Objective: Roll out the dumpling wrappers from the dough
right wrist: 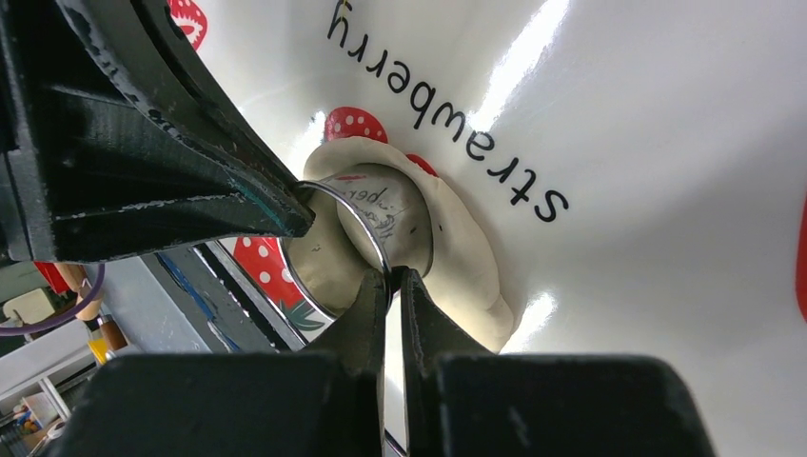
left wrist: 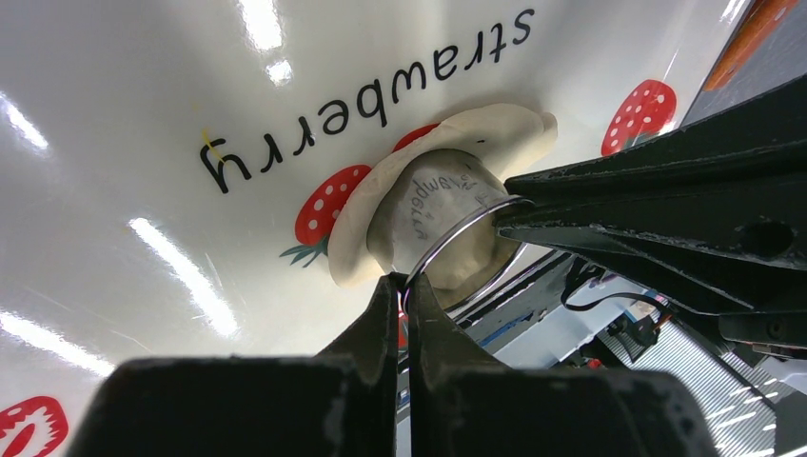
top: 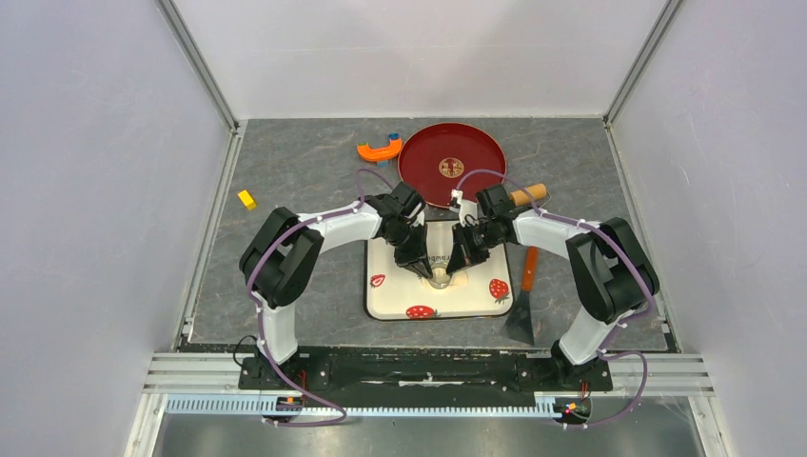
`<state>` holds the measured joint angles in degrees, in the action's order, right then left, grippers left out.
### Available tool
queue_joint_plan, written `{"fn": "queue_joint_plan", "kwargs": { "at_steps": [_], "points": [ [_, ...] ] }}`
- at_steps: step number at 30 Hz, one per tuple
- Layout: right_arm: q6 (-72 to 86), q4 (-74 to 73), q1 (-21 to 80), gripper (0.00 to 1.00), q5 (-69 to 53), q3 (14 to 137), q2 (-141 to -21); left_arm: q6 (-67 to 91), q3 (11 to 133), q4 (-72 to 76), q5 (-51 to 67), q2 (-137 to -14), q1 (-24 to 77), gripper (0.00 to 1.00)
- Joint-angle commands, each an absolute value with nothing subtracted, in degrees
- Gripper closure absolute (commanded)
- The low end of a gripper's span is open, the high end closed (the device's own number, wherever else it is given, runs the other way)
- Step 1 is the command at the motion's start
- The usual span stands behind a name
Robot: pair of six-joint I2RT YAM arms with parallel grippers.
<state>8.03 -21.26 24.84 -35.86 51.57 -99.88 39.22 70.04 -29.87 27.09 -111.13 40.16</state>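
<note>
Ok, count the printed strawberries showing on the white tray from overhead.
3. Left strawberry by the tray's left edge; near strawberry at its front edge; right strawberry near its right edge. A central pair, seen from the wrists, is covered overhead.

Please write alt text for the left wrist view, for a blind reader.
The left gripper, from below, and the right gripper, from the right, pinch the rim of a round metal cutter standing on flattened pale dough. The dough lies on a glossy white strawberry tray.

The dough (left wrist: 490, 126), pale, flattened, uneven-edged, apparently lies flat on the tray (left wrist: 114, 76).
</note>
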Motion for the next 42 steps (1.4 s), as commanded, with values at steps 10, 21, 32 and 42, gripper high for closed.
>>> {"fn": "queue_joint_plan", "kwargs": {
  "at_steps": [10,21,32,42],
  "points": [
    [-0.5,-30.7,31.6,1.0,-12.5,43.2,-113.4,37.2,66.1,-32.4,15.6,-120.9,43.8,0.98],
    [-0.4,-30.7,31.6,1.0,-12.1,43.2,-113.3,37.2,66.1,-32.5,15.6,-121.0,43.8,0.98],
    [-0.3,-30.3,31.5,1.0,-12.5,42.9,-112.8,37.2,65.7,-32.2,15.7,-120.8,43.8,0.98],
    [-0.3,-31.7,31.4,1.0,-12.6,45.0,-111.6,36.8,66.1,-32.5,15.9,-120.5,43.8,0.98]
  ]
}}
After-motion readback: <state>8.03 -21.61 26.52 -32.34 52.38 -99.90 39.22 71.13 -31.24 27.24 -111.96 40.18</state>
